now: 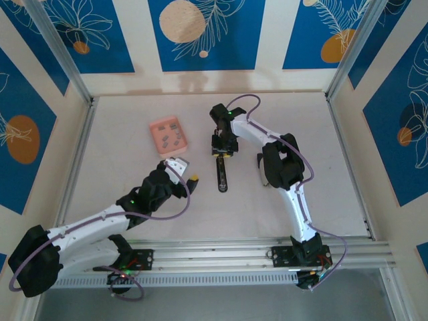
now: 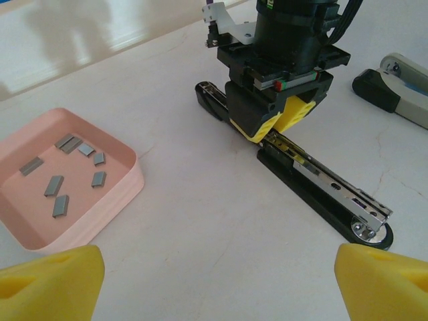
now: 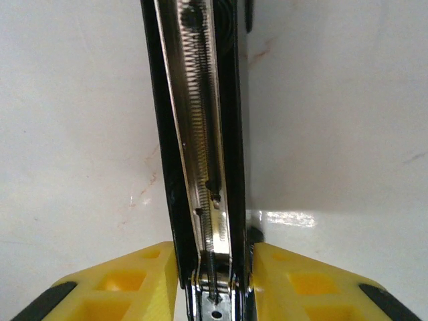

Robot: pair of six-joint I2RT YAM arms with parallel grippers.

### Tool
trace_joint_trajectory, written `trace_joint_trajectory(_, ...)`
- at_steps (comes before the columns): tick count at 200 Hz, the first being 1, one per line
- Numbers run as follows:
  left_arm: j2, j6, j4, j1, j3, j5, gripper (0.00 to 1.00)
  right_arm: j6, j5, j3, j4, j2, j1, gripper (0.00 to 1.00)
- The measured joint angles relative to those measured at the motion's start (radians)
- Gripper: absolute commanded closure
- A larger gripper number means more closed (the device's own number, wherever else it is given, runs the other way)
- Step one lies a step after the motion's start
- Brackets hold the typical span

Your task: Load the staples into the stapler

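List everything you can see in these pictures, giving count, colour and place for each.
Stapler: one, black with a silvery channel, lying opened mid-table.
Tray: one, salmon-pink, left of the stapler.
Staples: about eight grey strips, loose in the tray.
Bar piece: one, grey and black, on the table beyond the stapler; what it is, unclear.
Table: one, off-white.
Wall panels: several, blue with leaf prints, around the table.
Left gripper: one, yellow fingertips, open, near side of the tray.
Right gripper: one, yellow fingers either side of the stapler.
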Motion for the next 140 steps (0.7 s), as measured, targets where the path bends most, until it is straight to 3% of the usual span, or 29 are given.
trace_joint_trajectory(98,-0.025,0.0,0.0,0.003,0.0,-0.001,0.11,0.032,-0.01,-0.009,0.015,0.0,-0.003,0.67)
trace_joint_trajectory(140,-0.026,0.001,-0.001,0.003,0.0,-0.001,0.11,0.058,-0.019,-0.01,0.027,0.0,-0.003,0.77)
